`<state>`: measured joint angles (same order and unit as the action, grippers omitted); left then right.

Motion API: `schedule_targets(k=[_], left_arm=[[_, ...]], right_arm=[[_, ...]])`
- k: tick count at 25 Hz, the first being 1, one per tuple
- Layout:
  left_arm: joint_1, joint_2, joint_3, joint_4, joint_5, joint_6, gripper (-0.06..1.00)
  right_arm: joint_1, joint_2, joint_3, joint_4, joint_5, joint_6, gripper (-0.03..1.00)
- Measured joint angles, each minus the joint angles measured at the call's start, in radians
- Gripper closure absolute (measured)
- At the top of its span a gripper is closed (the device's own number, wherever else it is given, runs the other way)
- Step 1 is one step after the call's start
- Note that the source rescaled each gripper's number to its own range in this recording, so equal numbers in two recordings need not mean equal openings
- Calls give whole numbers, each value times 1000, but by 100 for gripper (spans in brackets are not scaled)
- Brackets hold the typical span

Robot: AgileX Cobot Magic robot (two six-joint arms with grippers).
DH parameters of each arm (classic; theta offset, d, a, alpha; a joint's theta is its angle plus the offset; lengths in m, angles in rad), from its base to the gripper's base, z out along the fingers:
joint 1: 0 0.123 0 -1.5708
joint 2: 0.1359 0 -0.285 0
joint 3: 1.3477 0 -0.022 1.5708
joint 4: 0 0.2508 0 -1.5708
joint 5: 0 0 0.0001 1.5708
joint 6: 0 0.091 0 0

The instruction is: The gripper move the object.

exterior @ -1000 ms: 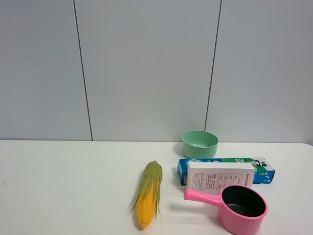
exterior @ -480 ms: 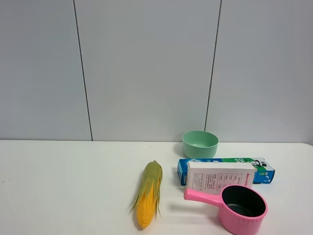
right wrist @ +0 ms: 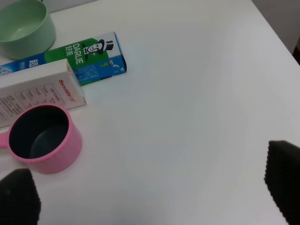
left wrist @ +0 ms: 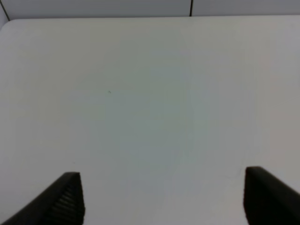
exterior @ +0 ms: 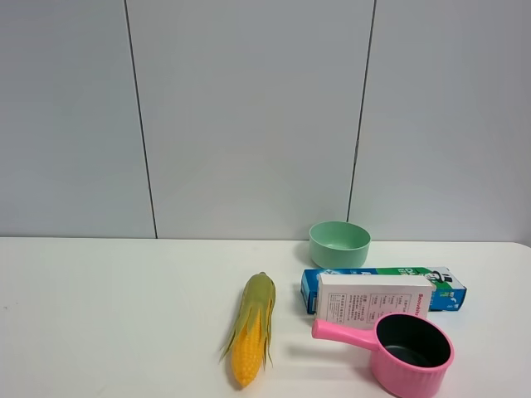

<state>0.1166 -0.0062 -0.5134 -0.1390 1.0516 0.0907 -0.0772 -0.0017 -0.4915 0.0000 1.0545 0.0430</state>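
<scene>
The white carton [exterior: 372,300] with red print at its right end lies on the white table, leaning against the blue-green toothpaste box [exterior: 390,282]. It also shows in the right wrist view [right wrist: 37,93]. Neither arm shows in the exterior high view. My right gripper [right wrist: 150,192] is open and empty, hovering over bare table to the right of the carton and pot. My left gripper [left wrist: 161,199] is open and empty over bare table, with none of the objects in its view.
A pink pot [exterior: 406,348] with a long handle sits just in front of the carton and also shows in the right wrist view [right wrist: 40,138]. A green bowl [exterior: 339,243] stands behind the toothpaste box. A corn cob [exterior: 253,328] lies left of the carton.
</scene>
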Motion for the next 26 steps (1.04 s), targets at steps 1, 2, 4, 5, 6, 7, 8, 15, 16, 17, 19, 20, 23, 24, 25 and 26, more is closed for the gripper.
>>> schedule_targets(k=[1,2,4,5,6,7,8,15,16,17,19,20,23,24,25,26], left_arm=[[0,0,0,0,0,0,35],[0,0,0,0,0,0,35],[0,0,0,0,0,0,35],[0,0,0,0,0,0,35],[0,0,0,0,0,0,35],[0,0,0,0,0,0,35],[0,0,0,0,0,0,35],[0,0,0,0,0,-1,35],[0,0,0,0,0,0,35],[0,0,0,0,0,-1,35],[0,0,0,0,0,-1,35],[0,0,0,0,0,-1,35],[0,0,0,0,0,-1,35],[0,0,0,0,0,-1,35],[0,0,0,0,0,-1,35],[0,0,0,0,0,-1,35]], right_arm=[[0,0,0,0,0,0,-3],[0,0,0,0,0,0,-3],[0,0,0,0,0,0,-3],[0,0,0,0,0,0,-3],[0,0,0,0,0,0,-3],[0,0,0,0,0,0,-3],[0,0,0,0,0,0,-3],[0,0,0,0,0,0,-3],[0,0,0,0,0,0,-3],[0,0,0,0,0,0,-3],[0,0,0,0,0,0,-3],[0,0,0,0,0,0,-3],[0,0,0,0,0,0,-3],[0,0,0,0,0,0,-3],[0,0,0,0,0,0,-3],[0,0,0,0,0,0,-3]])
